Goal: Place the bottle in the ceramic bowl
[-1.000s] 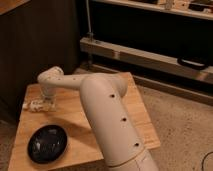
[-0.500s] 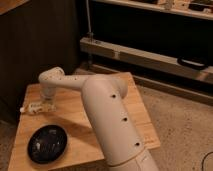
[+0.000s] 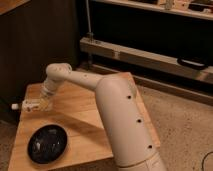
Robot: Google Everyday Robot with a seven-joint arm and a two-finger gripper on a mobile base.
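**Bottle at the gripper, bowl not yet reached**

The gripper is at the small whitish plastic bottle, which is sideways in the air above the left edge of the wooden table. It grips the bottle. The next move, I judge, is a carry to the round glossy black ceramic bowl.

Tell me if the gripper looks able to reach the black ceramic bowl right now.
Probably yes. The gripper is at the bottle by the wooden table's left edge, and the ceramic bowl lies nearby with only bare wood between.
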